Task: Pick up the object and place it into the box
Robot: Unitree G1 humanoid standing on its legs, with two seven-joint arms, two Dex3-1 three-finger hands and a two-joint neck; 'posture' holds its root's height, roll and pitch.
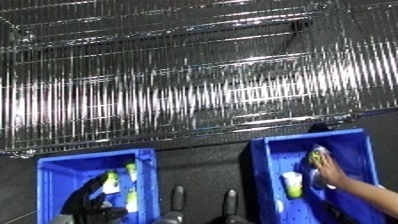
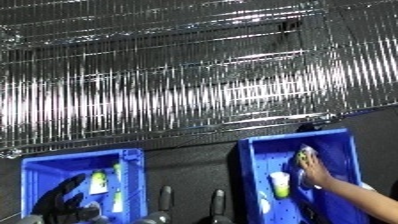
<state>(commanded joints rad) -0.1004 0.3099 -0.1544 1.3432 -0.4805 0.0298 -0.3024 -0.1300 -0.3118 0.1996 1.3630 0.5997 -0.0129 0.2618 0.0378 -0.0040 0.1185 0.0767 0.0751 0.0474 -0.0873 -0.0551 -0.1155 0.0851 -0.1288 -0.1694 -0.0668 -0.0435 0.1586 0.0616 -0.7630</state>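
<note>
The robot's black left hand [image 1: 84,200] hung in the left blue plastic bin [image 1: 49,172], fingers relaxed, white-and-yellow bottles [image 1: 113,182] just beside them.

A person's hand [image 1: 330,170] lay on an object in the right blue plastic bin [image 1: 355,140].

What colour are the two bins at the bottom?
Both bins, left and right, are bright blue, clearest in the left eye view.
</note>
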